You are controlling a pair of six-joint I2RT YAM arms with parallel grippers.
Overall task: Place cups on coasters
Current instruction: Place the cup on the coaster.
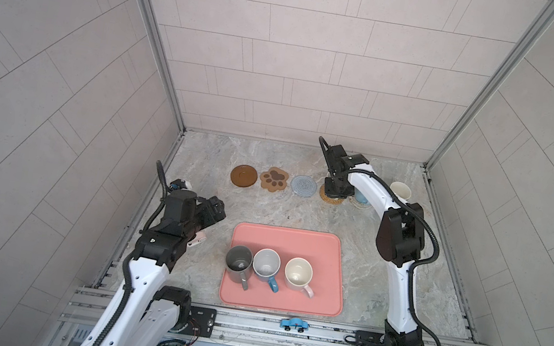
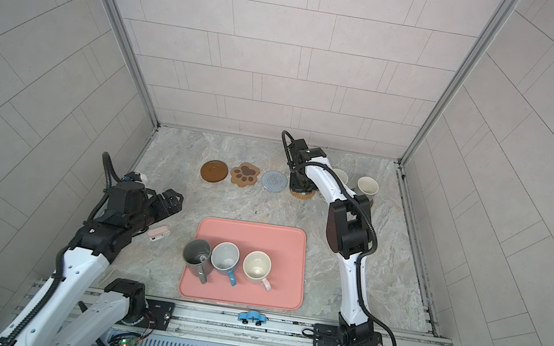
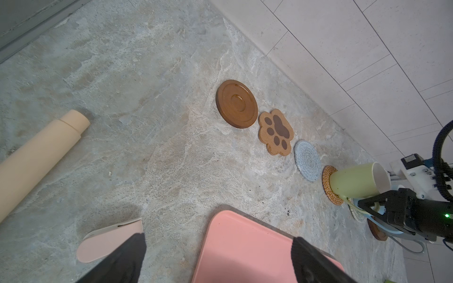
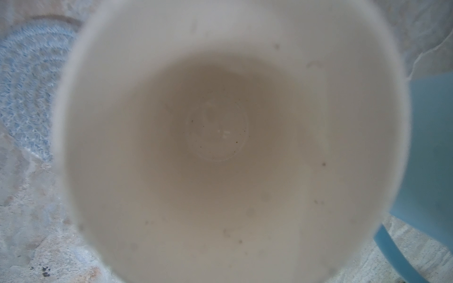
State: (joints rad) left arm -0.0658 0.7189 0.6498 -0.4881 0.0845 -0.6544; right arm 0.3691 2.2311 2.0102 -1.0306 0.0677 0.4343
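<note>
Finds the right gripper (image 3: 371, 208) pinched shut on the handle of the light green ceramic mug (image 3: 353, 181), upright on the woven rattan round coaster (image 3: 327, 188) in the left wrist view. Loses that mug under the gripper in both top views, with only the coaster's near edge (image 1: 330, 200) on show. Gets from the right wrist view little beyond a blurred cream interior, flanked by the blue-grey knit round coaster (image 4: 27, 85) and a slice of the pale blue mug (image 4: 431, 147). Cannot make out the footing of the grey-brown mug (image 2: 367, 187) behind the right arm (image 2: 326, 185); catches just a rim of the second brown wooden disc (image 3: 375, 232). Shows the left gripper (image 3: 218, 241) spread wide and empty, fingers cut off by the frame edge, near a corner of the large pink rectangular tray (image 3: 245, 245). Counts three cups on that tray: the dark grey mug (image 1: 238, 259), the deeper blue mug (image 1: 267, 262), the pale pink mug (image 1: 298, 274). Leaves the first brown wooden disc (image 1: 243, 176) and the tan paw-print coaster (image 1: 274, 179) bare.
</note>
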